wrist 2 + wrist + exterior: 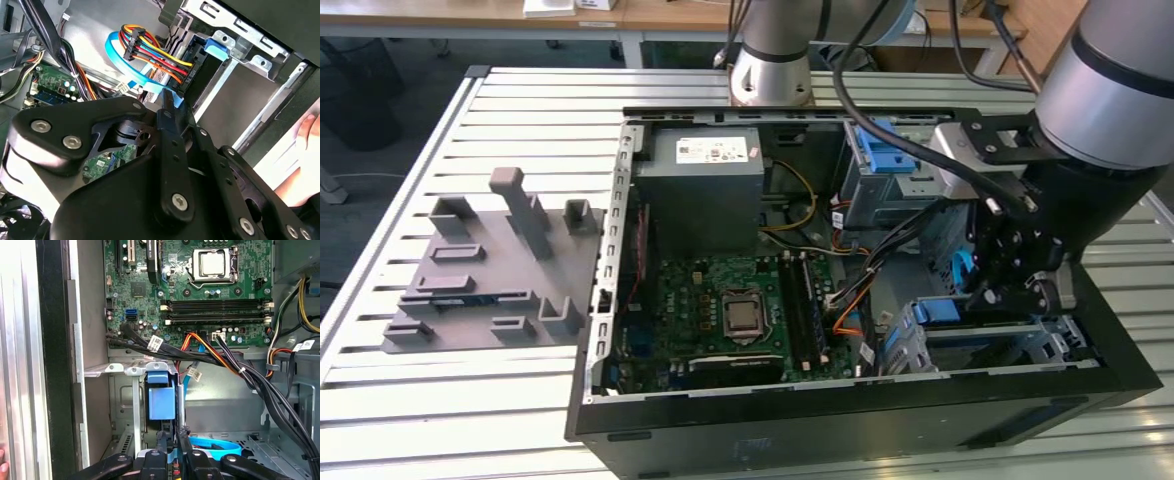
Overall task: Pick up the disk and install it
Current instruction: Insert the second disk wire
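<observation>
Black two-finger gripper (pixel 172 440) pinched nearly closed on the edge-on silver disk in blue plastic carrier (pixel 162 397), standing upright inside grey metal drive cage (pixel 125 370).

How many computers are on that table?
1: an open computer lying on the table, at the exterior view's right of a grey fixture. None seems hidden.

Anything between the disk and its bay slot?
Nothing visible. The gripper holds the disk on edge, already partly inside the metal drive cage. The black cable bundle and the blue ribbon cable run close beside it, not across its path.
</observation>
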